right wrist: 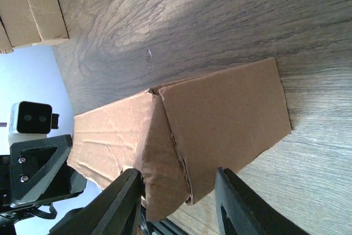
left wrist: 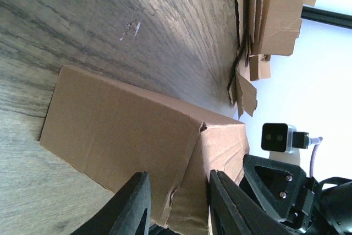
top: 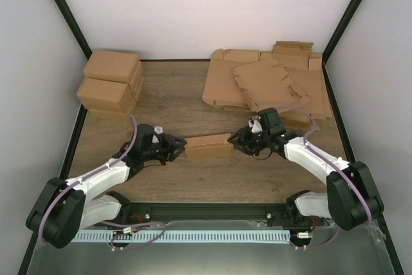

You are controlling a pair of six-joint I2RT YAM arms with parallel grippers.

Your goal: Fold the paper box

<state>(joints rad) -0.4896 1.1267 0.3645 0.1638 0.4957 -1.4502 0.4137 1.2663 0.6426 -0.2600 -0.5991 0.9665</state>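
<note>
The paper box (top: 208, 147) is a small brown cardboard carton, folded up, lying on the wooden table (top: 180, 98) between my two grippers. My left gripper (top: 179, 148) is at its left end. In the left wrist view the jaws (left wrist: 181, 202) are open and straddle the box's (left wrist: 126, 136) creased end corner, the right finger close against it. My right gripper (top: 235, 141) is at the box's right end. In the right wrist view it (right wrist: 179, 202) is open around the end flap of the box (right wrist: 220, 119), with a gap at the right finger.
Several finished brown cartons (top: 111, 84) are stacked at the back left. A pile of flat cardboard blanks (top: 267, 85) lies at the back right. Black frame posts stand at both back corners, with white walls behind.
</note>
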